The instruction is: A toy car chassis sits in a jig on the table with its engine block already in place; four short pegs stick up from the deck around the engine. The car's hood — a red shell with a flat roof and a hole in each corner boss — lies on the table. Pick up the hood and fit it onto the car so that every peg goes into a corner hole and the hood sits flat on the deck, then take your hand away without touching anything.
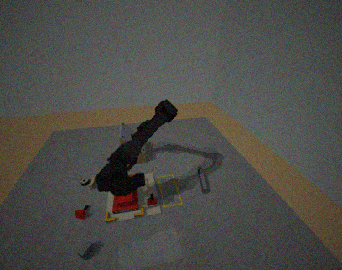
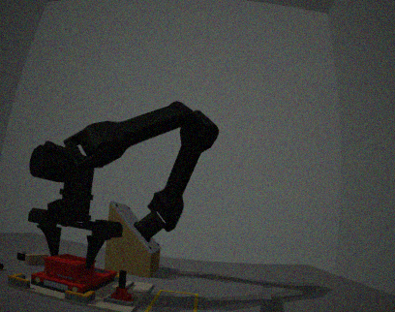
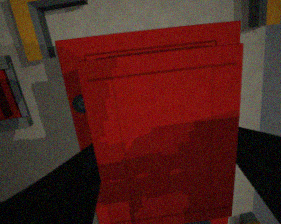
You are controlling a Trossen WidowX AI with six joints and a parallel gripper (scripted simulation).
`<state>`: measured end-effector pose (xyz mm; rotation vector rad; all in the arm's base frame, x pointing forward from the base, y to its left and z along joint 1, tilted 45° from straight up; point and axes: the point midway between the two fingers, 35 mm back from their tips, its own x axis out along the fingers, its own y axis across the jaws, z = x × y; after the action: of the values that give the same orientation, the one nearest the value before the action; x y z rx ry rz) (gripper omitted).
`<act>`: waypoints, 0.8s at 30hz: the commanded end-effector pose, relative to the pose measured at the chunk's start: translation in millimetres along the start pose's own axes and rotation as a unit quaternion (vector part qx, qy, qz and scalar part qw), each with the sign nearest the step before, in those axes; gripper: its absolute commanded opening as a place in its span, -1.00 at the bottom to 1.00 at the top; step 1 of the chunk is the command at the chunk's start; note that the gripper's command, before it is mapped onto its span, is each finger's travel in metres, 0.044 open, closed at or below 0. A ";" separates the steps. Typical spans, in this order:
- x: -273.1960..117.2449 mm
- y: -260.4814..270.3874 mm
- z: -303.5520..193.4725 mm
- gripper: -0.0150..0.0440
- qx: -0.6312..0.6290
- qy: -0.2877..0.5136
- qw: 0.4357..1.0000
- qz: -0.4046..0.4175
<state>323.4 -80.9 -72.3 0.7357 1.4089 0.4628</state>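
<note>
The red hood [image 2: 68, 266] [image 3: 166, 115] is between the two black fingers of my gripper [image 2: 72, 262] [image 3: 163, 142], which is shut on its sides. The hood is at the red chassis [image 2: 79, 285] [image 3: 68, 60], low over its deck, and looks nearly level. In the wrist view, chassis deck shows past the hood's far and left edges, with a dark round spot on the left strip. The chassis sits in the pale jig [image 1: 152, 180] [image 2: 146, 286] [image 3: 141, 14]. The engine block and the peg-to-hole fit are hidden; whether the hood is fully seated cannot be told.
A red piece with a black post [image 1: 152, 200] [image 2: 122, 292] stands beside the chassis. A yellow outline [image 1: 177, 189] [image 2: 179, 292] is right of the jig. A grey cylinder [image 1: 204, 182], a red-and-black part [image 1: 80, 214] and a dark part [image 1: 90, 251] lie farther out. A wooden block [image 2: 128, 252] stands behind.
</note>
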 end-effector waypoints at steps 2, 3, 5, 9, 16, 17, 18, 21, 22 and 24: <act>2.7 0.2 0.1 -0.49 0.002 -0.001 1.000 0.002; 3.1 0.1 0.1 -0.49 0.002 -0.001 1.000 0.002; 4.0 0.1 0.0 -0.49 0.002 -0.001 1.000 0.002; 5.8 0.1 -0.1 -0.49 0.002 -0.001 1.000 0.002; 4.5 -0.1 -0.3 -0.49 0.000 0.000 1.000 0.000; 5.2 0.0 -0.4 -0.40 0.000 0.000 1.000 0.000; 5.2 0.0 -0.4 -0.31 0.000 0.000 1.000 0.000; 5.2 0.0 -0.4 -0.05 0.000 0.000 1.000 0.000; 5.2 0.0 -0.4 0.04 0.000 0.000 1.000 0.000; 5.2 0.0 -0.4 0.22 0.000 0.000 1.000 0.000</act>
<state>323.7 -77.3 -76.0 0.7361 1.4095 0.4633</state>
